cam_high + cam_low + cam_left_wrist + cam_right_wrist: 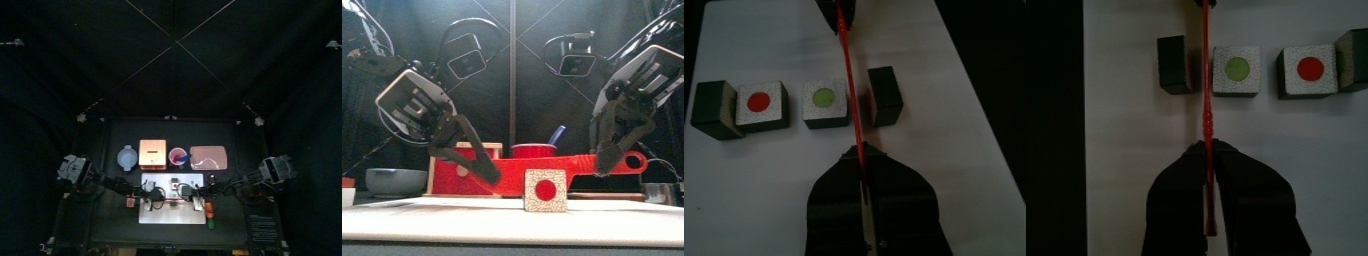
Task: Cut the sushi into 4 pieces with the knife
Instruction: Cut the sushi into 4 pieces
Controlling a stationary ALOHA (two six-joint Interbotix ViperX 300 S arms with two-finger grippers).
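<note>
Top view: white cutting board (187, 178) at table front, both arms over it. Blue-grey bowl (127, 157), wooden box (152, 153), red cup (178, 156) and pink tray (209, 157) stood in row behind.

Front view: left gripper (486, 178) and right gripper (619, 165) each closed tight on one end of red knife (556, 163). Blade ran behind near sushi (545, 190) piece (red dot on near face).

Left wrist view: sushi lay in row on board. Blade sat between green-dot piece (824, 103) and dark end block (887, 95).

Right wrist view: same gap, jaws pinched on knife.
</note>
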